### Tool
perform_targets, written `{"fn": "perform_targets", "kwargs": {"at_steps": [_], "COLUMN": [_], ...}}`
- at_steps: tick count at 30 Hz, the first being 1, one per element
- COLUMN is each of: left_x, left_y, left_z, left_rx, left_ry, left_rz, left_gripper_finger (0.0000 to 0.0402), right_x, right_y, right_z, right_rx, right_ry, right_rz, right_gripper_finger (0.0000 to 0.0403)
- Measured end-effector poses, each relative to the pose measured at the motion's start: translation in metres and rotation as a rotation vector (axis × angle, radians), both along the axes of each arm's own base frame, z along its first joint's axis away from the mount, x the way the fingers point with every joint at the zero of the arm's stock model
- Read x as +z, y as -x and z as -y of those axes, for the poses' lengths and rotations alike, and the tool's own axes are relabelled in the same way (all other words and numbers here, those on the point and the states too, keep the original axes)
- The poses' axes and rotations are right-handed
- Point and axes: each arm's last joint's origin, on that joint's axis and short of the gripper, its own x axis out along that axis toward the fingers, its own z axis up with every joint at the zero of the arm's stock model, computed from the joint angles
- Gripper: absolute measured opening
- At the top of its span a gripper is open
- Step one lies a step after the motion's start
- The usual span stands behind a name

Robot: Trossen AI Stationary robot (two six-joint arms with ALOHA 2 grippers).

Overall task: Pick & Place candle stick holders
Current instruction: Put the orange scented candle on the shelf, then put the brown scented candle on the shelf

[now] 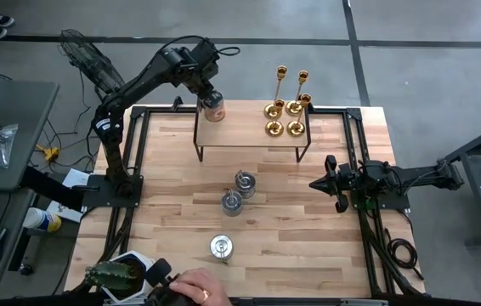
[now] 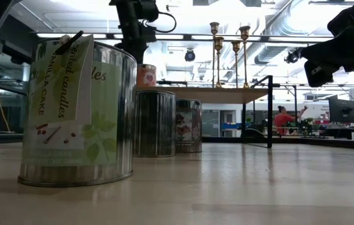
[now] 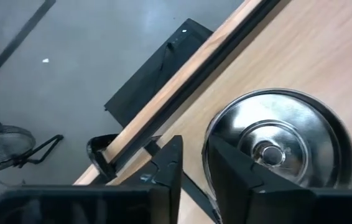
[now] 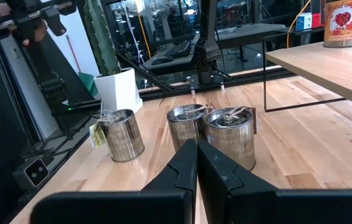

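Four gold candlesticks (image 1: 287, 106) stand on their round bases at the right end of a raised wooden shelf (image 1: 249, 136); they also show in the low view (image 2: 227, 44). A silver-grey round tin (image 1: 214, 109) stands on the shelf's far left corner. My left gripper (image 1: 210, 95) is above it, pointing down, slightly open, its fingers at the tin's rim (image 3: 206, 146). Three more tins (image 1: 245, 183) (image 1: 232, 204) (image 1: 221, 246) stand on the table. My right gripper (image 1: 313, 183) waits shut at the table's right. My left gripper points down from above at the tin's rim. One finger (image 3: 232, 174) overlaps the rim and lid, and the other finger (image 3: 170, 168) stands outside with bare wood showing between them. I cannot tell whether it touches the tin, which stands upright on the shelf.
The shelf stands on thin black legs (image 1: 196, 144) over the table's far half. A person's hand (image 1: 194, 285) and a potted cactus (image 1: 117, 276) are at the near left edge. Black rails (image 1: 134, 170) run along both sides.
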Motion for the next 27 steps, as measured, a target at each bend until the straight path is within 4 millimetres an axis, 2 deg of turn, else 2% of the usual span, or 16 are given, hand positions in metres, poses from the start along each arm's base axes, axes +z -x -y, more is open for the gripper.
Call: {"fn": "perform_targets", "kwargs": {"at_steps": [7,11,16,27], "left_x": [0.000,0.008,0.019,0.037], "left_y": [0.001,0.005,0.012,0.026], "left_z": [0.000,0.003,0.009,0.040], "left_rx": [0.009,0.015,0.021,0.048], "left_ry": [-0.016,-0.048,-0.076,-0.040], "left_rz": [-0.012,-0.005,0.014,0.044], "left_gripper_finger": [0.0124,0.0140,0.0143,0.0143], "right_x": [0.000,0.000,0.000,0.000], "right_y": [0.000,0.000,0.000,0.000], "right_z": [0.000,0.000,0.000,0.000], "right_rx": [0.000,0.000,0.000,0.000], "right_ry": [0.000,0.000,0.000,0.000], "right_rz": [0.000,0.000,0.000,0.000], "right_gripper_finger": [0.0004,0.0004,0.0004,0.0004]}}
